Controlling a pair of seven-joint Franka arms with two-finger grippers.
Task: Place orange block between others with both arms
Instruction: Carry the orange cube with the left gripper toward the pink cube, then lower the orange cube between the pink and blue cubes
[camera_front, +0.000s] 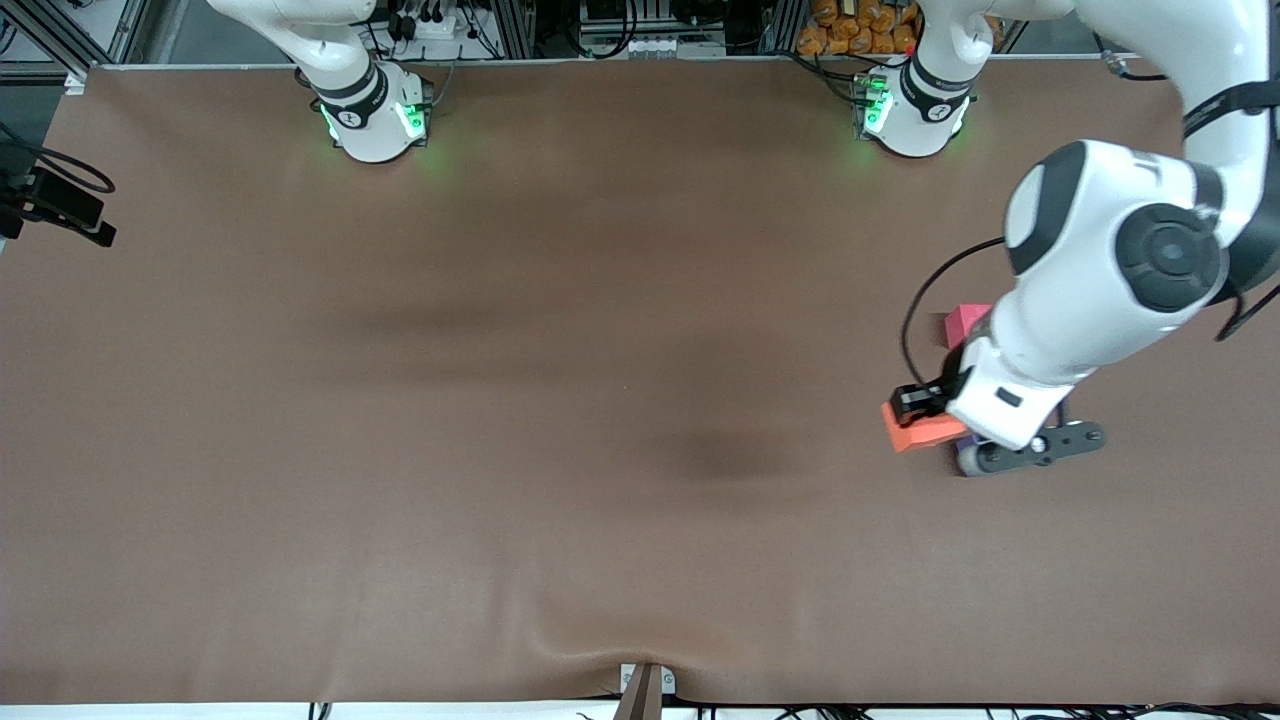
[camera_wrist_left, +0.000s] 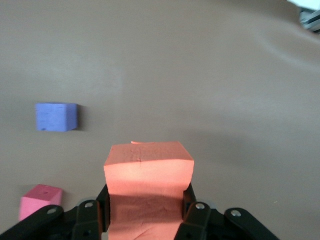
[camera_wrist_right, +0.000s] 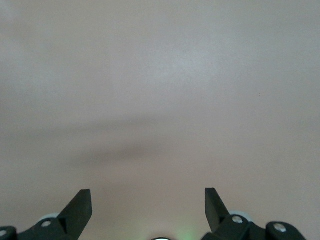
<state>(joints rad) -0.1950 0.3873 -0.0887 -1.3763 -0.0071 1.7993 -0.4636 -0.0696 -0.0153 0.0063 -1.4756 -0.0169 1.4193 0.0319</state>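
The orange block (camera_front: 920, 428) is clamped in the left claw (camera_front: 925, 415) and held in the air over the table (camera_front: 560, 400), at the left arm's end. In the left wrist view the block (camera_wrist_left: 148, 167) sits between the two black fingers (camera_wrist_left: 196, 212), which press on its two opposite sides; its upper face is free.

In the front view, the pinkish-red block (camera_front: 965, 322) rests on the table at about 1 o'clock from the orange block, partly covered by the left arm (camera_front: 1100, 290). The purple-blue block (camera_front: 964, 440) shows only as a sliver under the wrist, at about 3 o'clock from the orange block, nearer to the front camera than the pinkish-red one. In the left wrist view both lie flat on the table and well apart: purple-blue block (camera_wrist_left: 56, 117), pinkish-red block (camera_wrist_left: 40, 201).

The right claw (camera_wrist_right: 148, 207) is spread wide and holds nothing; only bare table lies under it. The right arm (camera_front: 340, 60) waits, with its base and lower link seen at about 11 o'clock of the front view and its claw at the far left edge.

There are no containers on the table.
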